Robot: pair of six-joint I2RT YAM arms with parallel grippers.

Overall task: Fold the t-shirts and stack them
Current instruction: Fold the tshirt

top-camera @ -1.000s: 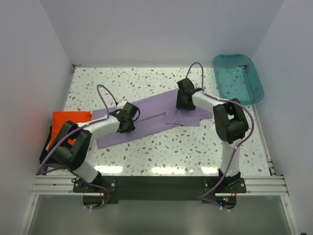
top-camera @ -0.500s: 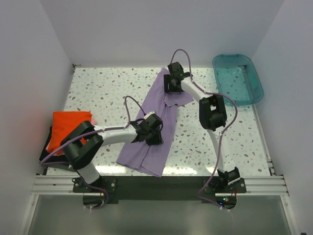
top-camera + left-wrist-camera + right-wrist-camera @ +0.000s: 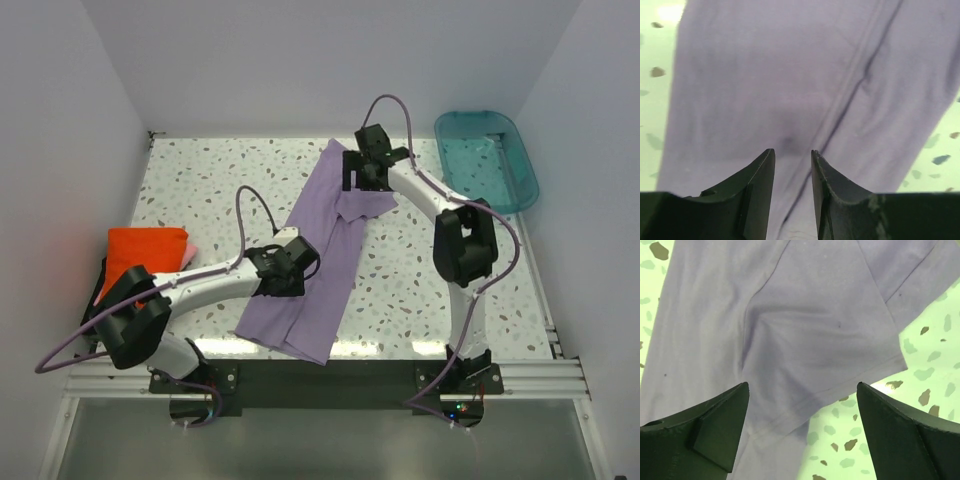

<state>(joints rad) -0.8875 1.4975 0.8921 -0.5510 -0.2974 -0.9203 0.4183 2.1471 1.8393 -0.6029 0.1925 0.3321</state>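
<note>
Since a second ago the purple shirt [image 3: 335,250] has swung from lying across the table [image 3: 200,190] to lying lengthwise, its long axis now running from the far middle down to the near edge. The right gripper [image 3: 362,175] has spread wide just above the sleeve [image 3: 830,340] at the far end. The left gripper [image 3: 283,278] hovers low over the near half, jaws only narrowly parted with nothing seen between them. It is probably the nearer arm for bringing the near end up, and the speckled top lies flat, with room leftward up to the folded orange shirt [image 3: 145,255].
</note>
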